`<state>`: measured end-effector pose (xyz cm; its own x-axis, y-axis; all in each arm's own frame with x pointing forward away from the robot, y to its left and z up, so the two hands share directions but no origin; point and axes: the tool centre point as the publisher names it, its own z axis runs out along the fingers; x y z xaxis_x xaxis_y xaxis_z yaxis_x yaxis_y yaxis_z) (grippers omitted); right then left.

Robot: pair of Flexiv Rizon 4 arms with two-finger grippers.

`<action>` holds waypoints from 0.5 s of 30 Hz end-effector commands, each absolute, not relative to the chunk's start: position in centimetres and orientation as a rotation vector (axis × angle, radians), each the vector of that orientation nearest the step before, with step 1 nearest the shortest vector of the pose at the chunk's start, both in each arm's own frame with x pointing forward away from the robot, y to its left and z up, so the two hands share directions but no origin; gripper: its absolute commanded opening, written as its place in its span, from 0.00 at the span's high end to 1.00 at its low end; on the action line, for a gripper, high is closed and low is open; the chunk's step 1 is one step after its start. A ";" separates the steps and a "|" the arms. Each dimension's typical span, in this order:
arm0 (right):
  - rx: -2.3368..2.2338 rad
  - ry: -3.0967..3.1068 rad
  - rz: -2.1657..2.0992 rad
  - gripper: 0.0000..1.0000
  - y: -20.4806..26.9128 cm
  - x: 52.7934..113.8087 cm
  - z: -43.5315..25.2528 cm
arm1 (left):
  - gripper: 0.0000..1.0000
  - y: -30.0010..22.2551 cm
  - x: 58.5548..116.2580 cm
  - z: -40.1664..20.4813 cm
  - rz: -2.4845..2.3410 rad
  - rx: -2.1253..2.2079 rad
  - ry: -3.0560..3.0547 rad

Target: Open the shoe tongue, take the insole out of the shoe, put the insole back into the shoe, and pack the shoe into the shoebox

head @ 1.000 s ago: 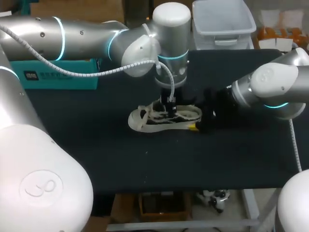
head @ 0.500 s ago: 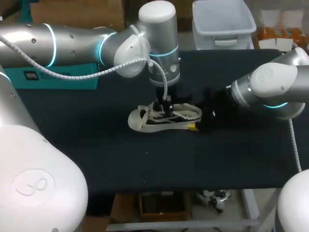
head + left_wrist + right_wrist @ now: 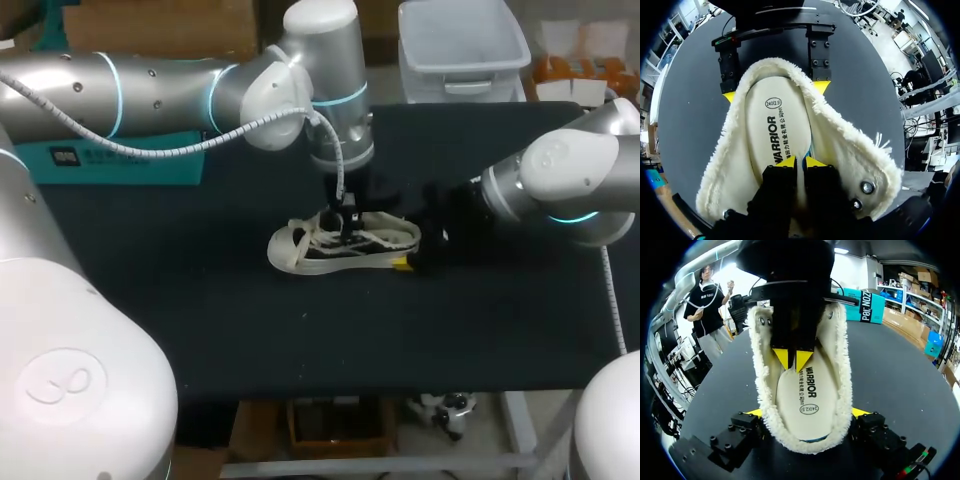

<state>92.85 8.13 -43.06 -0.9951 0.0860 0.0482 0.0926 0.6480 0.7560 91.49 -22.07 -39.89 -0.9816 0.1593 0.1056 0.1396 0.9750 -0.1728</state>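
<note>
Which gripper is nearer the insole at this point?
Left. The left gripper is down inside the shoe, its tips at the insole. The right gripper clamps the shoe's heel from outside, one finger on each side, off the insole.

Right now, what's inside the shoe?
The insole lies inside the shoe, with the left gripper pinching it. The toe end is hidden under that gripper.
</note>
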 end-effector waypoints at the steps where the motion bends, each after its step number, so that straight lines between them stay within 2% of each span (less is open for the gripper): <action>1: -0.152 -2.841 -1.312 1.00 8.2 92.7 -43.5 | 0.78 -23.6 91.4 -41.1 0.235 -0.214 -2.985; 10: -0.152 -2.841 -1.312 1.00 8.2 92.7 -43.5 | 0.83 -23.3 89.9 -40.6 0.179 -0.172 -2.993; 12: -0.152 -2.841 -1.312 1.00 8.2 92.7 -43.5 | 0.80 -23.1 89.5 -40.8 0.171 -0.162 -2.994; 15: -0.152 -2.841 -1.312 1.00 8.2 92.7 -43.5 | 0.69 -23.0 88.9 -41.3 0.135 -0.142 -3.008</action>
